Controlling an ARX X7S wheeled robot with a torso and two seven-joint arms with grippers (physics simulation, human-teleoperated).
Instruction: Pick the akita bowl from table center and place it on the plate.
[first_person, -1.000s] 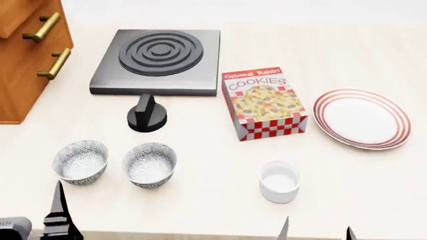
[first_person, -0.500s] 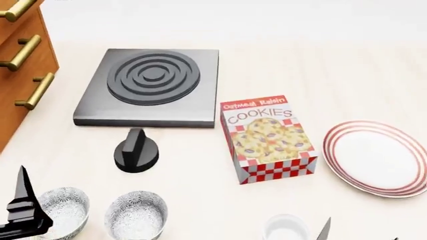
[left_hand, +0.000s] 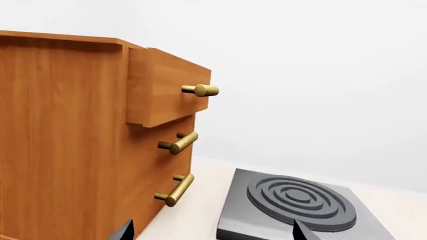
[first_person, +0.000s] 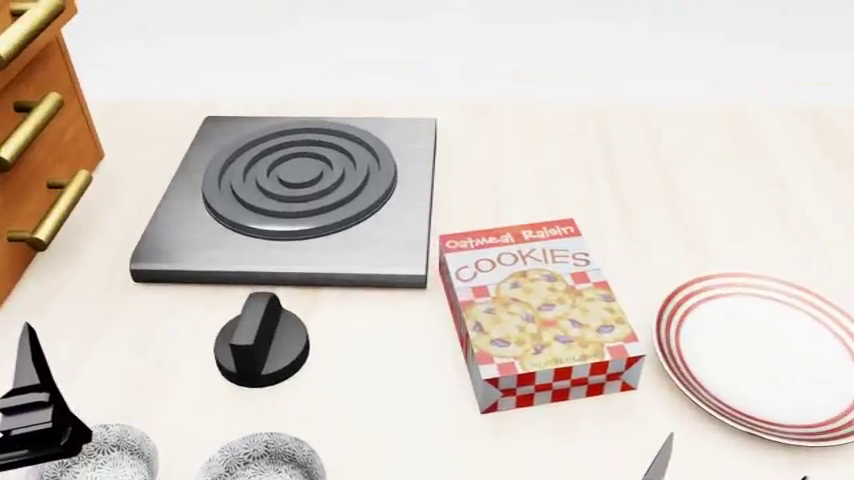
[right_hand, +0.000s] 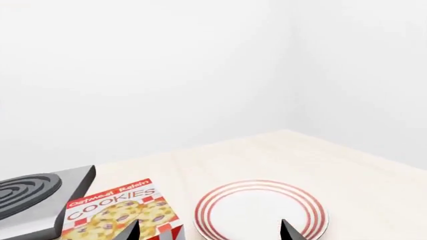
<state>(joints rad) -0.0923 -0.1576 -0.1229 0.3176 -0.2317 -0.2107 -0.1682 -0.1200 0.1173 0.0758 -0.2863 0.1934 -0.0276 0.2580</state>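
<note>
At the head view's lower edge, the akita bowl (first_person: 267, 458) sits beside its twin (first_person: 114, 455); mis-selection is possible. Both jaws stand wide, empty. The plate (first_person: 761, 355) lies well apart.

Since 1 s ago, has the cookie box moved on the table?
No. The cookie box keeps its spot between stove and plate; only the head view shifted.

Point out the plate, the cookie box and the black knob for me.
plate (first_person: 765, 358), head view, on its plain white middle.
cookie box (first_person: 539, 310), head view, on the printed top face.
black knob (first_person: 260, 345), head view, on its raised grip.
</note>
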